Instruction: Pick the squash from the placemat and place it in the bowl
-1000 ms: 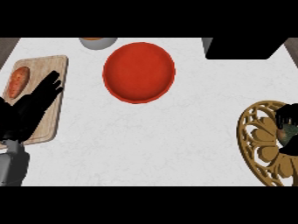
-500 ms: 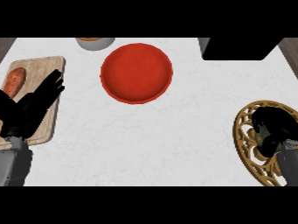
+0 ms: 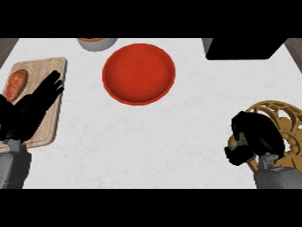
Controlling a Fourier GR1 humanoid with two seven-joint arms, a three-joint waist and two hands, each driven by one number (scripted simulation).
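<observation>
Black right hand: curling its fingers around the squash over the left edge of the gold openwork placemat.
Squash: showing only as a small greenish patch inside the fingers; its long axis and pointing cannot be told.
Bowl: red, sitting on the white worktop, well apart from the squash.
Left hand: resting with fingers spread straight over the wooden board, beside an orange vegetable.

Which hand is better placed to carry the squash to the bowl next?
Right. The right hand is curled over the gold placemat, with something greenish in its grasp. The left hand rests open over the cutting board.
</observation>
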